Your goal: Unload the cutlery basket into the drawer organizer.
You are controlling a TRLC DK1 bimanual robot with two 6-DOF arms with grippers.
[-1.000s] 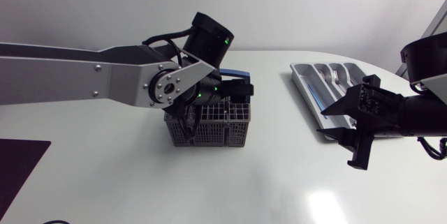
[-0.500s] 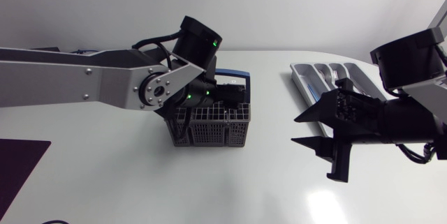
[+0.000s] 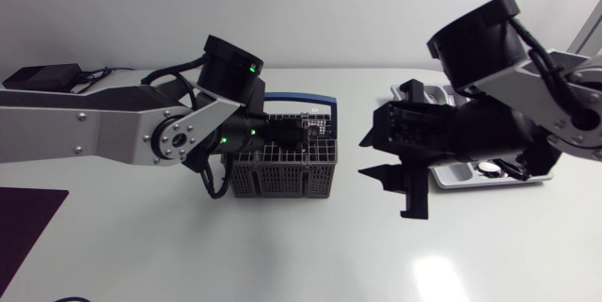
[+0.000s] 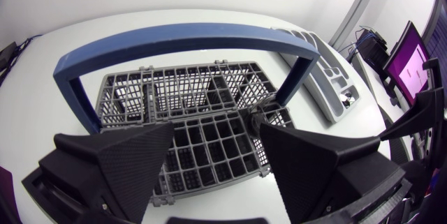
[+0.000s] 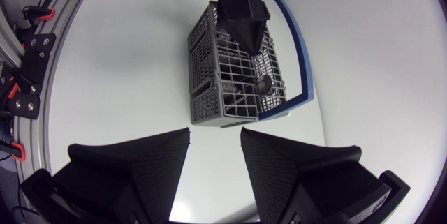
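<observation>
The grey wire cutlery basket (image 3: 282,172) with a blue handle (image 3: 310,103) stands mid-table. My left gripper (image 3: 293,133) hovers just over its top, open and empty. In the left wrist view the left gripper (image 4: 216,130) spreads above the basket grid (image 4: 202,147), where a dark piece (image 4: 257,118) sits in one cell. My right gripper (image 3: 363,157) hangs open and empty to the right of the basket, fingers pointing at it. The right wrist view has the right gripper (image 5: 215,137) facing the basket (image 5: 234,77) from a distance. The grey drawer organizer (image 3: 453,180) lies mostly hidden behind my right arm.
The organizer (image 4: 325,88) lies beyond the basket in the left wrist view, with some cutlery in it. A black box (image 3: 42,76) sits at the far left table edge. A dark mat (image 3: 23,222) covers the near left corner. White table spreads in front of the basket.
My right arm has swung left from over the organizer toward the basket, gripper still open. My left gripper has drawn back slightly left over the basket top.
</observation>
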